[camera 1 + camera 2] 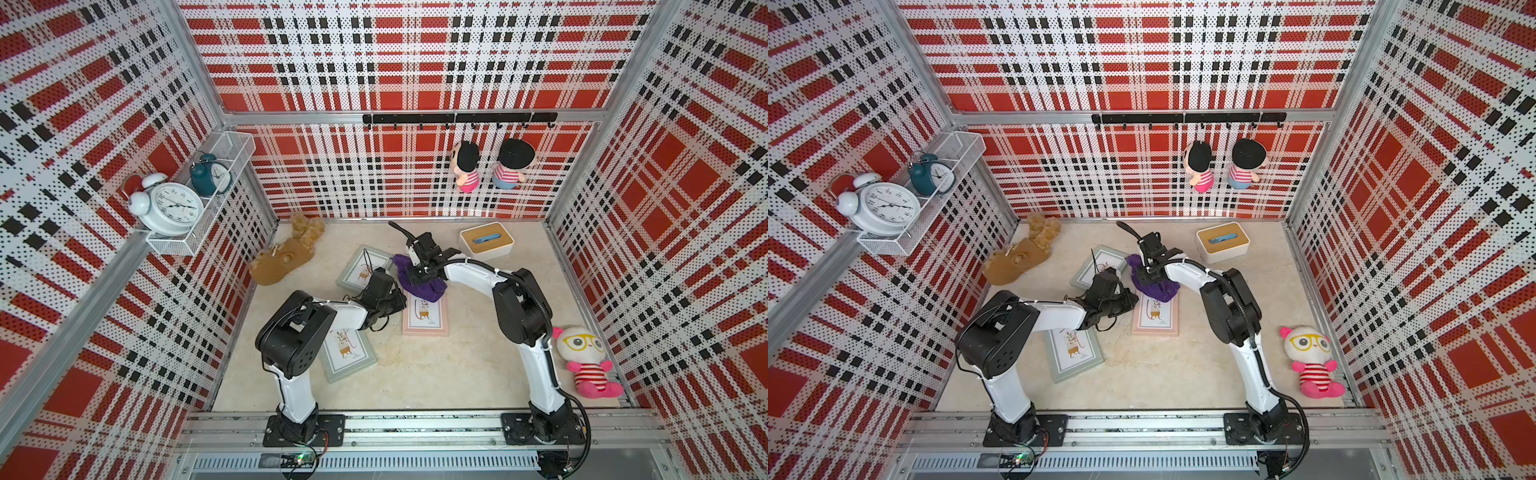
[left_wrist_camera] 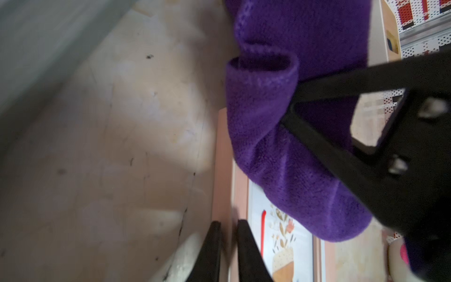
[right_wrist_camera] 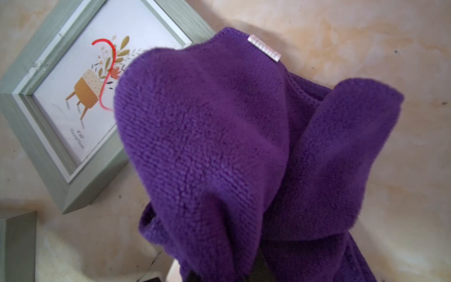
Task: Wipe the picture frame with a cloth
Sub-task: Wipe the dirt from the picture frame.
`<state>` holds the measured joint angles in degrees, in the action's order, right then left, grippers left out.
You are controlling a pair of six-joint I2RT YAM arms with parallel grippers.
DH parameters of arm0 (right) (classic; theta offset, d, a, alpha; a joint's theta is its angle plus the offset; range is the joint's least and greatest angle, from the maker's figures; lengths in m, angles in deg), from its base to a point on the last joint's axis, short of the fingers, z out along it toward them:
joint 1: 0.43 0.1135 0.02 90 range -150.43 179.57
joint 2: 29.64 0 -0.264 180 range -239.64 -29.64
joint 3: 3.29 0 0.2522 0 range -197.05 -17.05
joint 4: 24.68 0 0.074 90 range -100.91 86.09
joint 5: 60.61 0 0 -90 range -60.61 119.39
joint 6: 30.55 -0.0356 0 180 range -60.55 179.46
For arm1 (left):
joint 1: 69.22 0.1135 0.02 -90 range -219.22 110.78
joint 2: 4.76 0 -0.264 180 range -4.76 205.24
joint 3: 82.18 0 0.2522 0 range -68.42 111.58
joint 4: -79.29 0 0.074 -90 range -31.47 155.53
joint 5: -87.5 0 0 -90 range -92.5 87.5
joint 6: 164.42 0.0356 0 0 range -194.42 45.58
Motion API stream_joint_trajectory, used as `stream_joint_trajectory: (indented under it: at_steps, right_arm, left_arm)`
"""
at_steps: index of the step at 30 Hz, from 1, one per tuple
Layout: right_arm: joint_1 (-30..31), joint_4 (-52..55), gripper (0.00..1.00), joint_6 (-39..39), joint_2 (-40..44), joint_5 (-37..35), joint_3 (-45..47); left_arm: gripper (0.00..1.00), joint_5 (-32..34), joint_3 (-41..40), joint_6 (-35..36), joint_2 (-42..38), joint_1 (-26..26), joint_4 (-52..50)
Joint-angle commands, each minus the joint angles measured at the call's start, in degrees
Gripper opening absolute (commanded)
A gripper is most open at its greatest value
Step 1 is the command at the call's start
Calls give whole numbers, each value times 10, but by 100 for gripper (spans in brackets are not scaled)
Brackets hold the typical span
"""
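Pinching a bunched fold of the deep purple cloth (image 1: 431, 293), the right gripper (image 1: 426, 279) holds it down on the far end of the pink picture frame (image 1: 424, 322), where it covers the top of the print. The cloth's white tag (image 3: 264, 47) faces up. The left gripper (image 2: 229, 223) sits at that frame's left side, fingers nearly together with the pink rim between them. The frame lies flat on the marbled table (image 1: 457, 365), with a green frame (image 1: 360, 269) just beyond and another green frame (image 1: 348, 354) under the left arm.
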<state>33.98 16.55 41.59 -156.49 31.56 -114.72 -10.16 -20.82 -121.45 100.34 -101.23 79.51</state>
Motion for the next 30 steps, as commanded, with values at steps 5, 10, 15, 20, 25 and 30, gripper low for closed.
stream_joint_trajectory:
  at_steps: [5,10,15,20,25,30]
  right_arm:
    - [-39,25,0,4,55,-136,134]
    - [-13,-5,0,25,47,-52,120]
    - [32,-3,0,-7,-1,19,44]
    - [-14,8,0,-11,23,-35,106]
    - [-45,-8,0,28,66,-105,182]
    - [15,1,0,18,7,-80,96]
  left_arm:
    - [14,11,-44,-15,44,-7,-115]
    - [14,6,-43,-10,46,-8,-111]
    - [14,4,-43,-9,44,-10,-106]
    - [14,2,-44,-11,44,-11,-102]
    - [15,-13,-48,9,35,-11,-93]
    - [15,-24,-40,16,39,-14,-95]
